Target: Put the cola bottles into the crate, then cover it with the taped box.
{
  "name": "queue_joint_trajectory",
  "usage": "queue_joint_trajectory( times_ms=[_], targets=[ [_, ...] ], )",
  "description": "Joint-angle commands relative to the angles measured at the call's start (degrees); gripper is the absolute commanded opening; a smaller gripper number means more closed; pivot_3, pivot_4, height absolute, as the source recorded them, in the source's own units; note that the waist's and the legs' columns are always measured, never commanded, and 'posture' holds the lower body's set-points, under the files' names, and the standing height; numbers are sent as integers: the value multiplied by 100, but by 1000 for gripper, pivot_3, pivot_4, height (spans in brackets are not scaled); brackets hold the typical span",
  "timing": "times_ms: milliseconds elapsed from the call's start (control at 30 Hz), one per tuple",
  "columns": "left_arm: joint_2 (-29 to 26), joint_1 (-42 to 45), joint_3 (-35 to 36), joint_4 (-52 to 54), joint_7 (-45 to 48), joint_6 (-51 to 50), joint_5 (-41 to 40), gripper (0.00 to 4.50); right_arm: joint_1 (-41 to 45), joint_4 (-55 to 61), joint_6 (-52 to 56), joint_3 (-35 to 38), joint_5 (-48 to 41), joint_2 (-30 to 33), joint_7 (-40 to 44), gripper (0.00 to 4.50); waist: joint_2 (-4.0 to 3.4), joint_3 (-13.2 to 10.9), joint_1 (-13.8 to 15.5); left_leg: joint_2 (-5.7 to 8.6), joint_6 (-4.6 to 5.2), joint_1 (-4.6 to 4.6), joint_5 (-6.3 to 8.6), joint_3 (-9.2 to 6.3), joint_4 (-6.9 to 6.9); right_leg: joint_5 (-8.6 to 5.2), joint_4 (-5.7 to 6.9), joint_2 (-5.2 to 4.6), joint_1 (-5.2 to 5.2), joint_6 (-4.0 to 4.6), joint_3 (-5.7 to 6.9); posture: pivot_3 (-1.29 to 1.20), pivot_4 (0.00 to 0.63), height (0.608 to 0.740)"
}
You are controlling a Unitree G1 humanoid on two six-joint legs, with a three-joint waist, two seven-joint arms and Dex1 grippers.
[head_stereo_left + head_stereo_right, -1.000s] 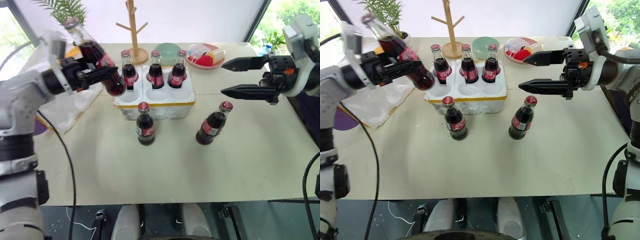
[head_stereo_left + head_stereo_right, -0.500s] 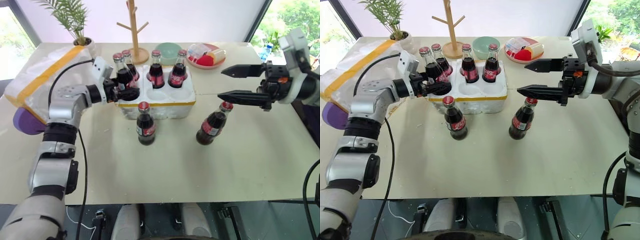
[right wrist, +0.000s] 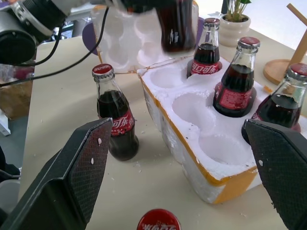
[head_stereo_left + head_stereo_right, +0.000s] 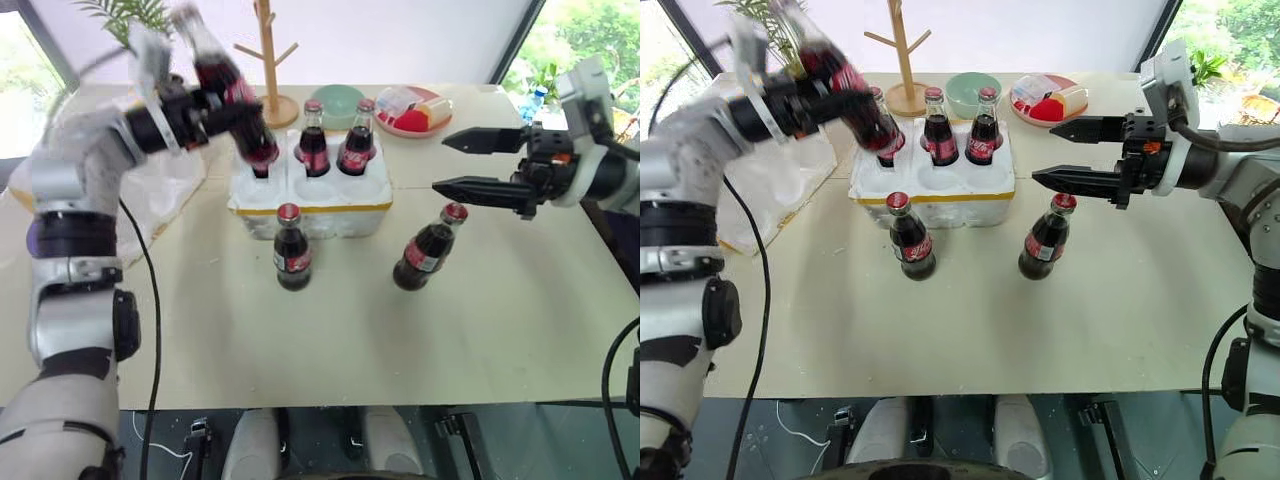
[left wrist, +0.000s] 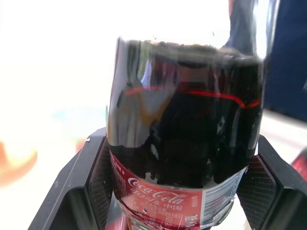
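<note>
My left gripper [image 4: 205, 105] is shut on a cola bottle [image 4: 228, 85], held tilted in the air over the back left corner of the crate [image 4: 310, 192]. The left wrist view shows this bottle [image 5: 184, 143] clamped between both fingers. Three cola bottles stand in the crate's back row [image 3: 237, 76], the left one partly hidden behind the held bottle. Two more stand on the table in front, one [image 4: 291, 250] at the middle and one [image 4: 425, 250] to the right. My right gripper [image 4: 450, 165] hovers open above that right bottle. The taped box [image 4: 775, 190] lies at the table's left.
Behind the crate stand a wooden peg rack [image 4: 265, 60], a green bowl [image 4: 335, 100] and a red plate of food [image 4: 410, 110]. A potted plant [image 4: 770, 20] is at the back left. The crate's front wells [image 3: 196, 108] hold nothing.
Half a second ago my left gripper held the bottle low at the crate's left side. It has since lifted it up and tilted it. The right gripper has barely moved.
</note>
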State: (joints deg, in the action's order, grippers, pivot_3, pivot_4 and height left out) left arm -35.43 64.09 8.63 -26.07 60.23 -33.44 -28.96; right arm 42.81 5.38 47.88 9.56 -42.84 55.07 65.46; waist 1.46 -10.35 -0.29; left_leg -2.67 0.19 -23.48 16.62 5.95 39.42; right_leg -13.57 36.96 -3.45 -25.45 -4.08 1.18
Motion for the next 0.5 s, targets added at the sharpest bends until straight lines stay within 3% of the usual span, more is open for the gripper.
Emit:
queue_joint_trajectory(
  times_ms=[33, 500],
  targets=[
    [277, 143, -136, 30, 69, 215, 50, 2797, 2, 88, -99, 261, -45, 22, -90, 4500, -2, 1, 18, 1, 0, 2, 0, 1, 4, 0, 1, 0, 3, 0, 0, 0, 150, 740],
    [1347, 523, -987, -1962, 362, 1922, 1273, 2797, -380, 408, -4, 495, -164, 128, -310, 4500, 0, -1, 94, -8, 18, -8, 11, -1, 44, 0, 9, 20, 3, 0, -1, 0, 150, 740]
  ],
)
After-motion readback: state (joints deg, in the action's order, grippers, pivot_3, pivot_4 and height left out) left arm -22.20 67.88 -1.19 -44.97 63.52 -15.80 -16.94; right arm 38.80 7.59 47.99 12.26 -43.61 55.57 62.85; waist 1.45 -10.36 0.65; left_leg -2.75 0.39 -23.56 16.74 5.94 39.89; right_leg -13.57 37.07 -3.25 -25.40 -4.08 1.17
